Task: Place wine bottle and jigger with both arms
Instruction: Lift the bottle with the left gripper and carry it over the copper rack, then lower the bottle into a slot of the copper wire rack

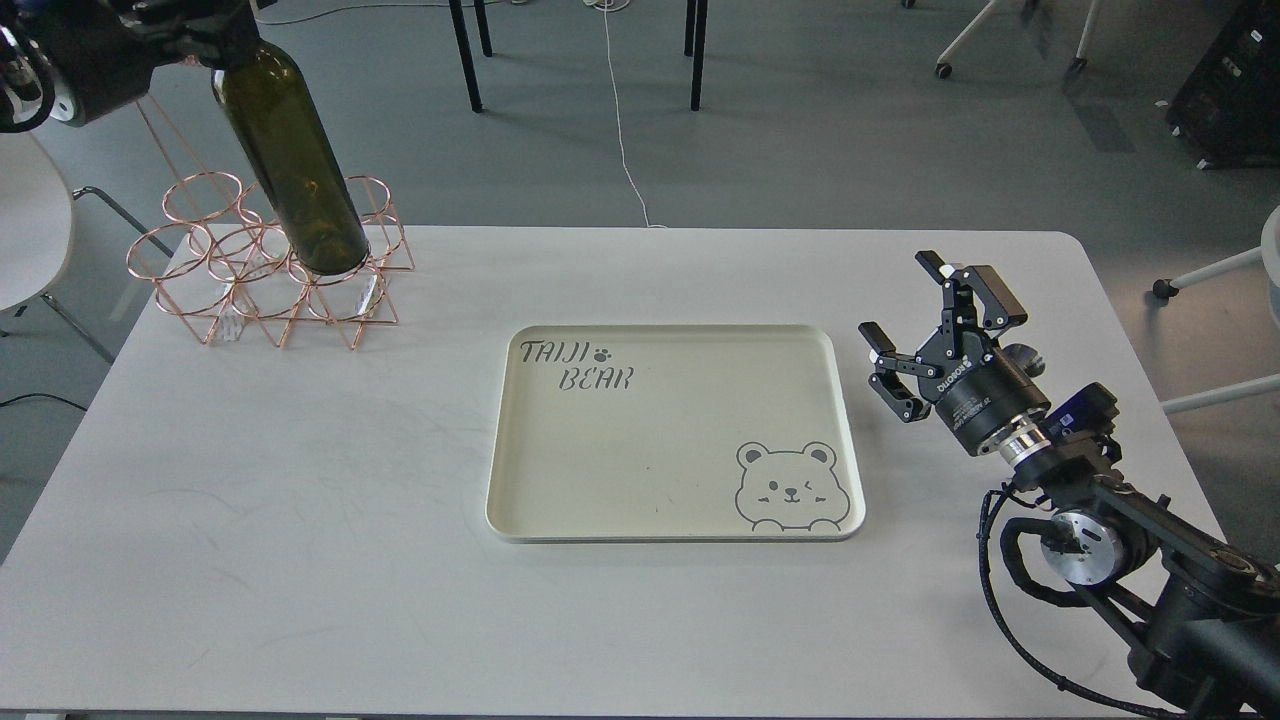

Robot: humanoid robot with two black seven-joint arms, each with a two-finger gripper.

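Observation:
The wine bottle (297, 165) is dark olive-green and hangs tilted, neck up toward the top left. Its base sits over the right-hand rings of the copper wire rack (265, 275); I cannot tell whether it touches the rack. My left gripper (200, 30) is shut on the bottle's neck at the top left edge. My right gripper (905, 300) is open and empty just right of the tray, above the table. A small shiny steel piece (1021, 353) shows behind the right gripper's body; it may be the jigger, mostly hidden.
A cream tray (520, 480) printed with a bear lies at the centre of the white table (300, 560). The copper rack stands at the table's back left corner. Chair legs and a cable are on the floor beyond the table.

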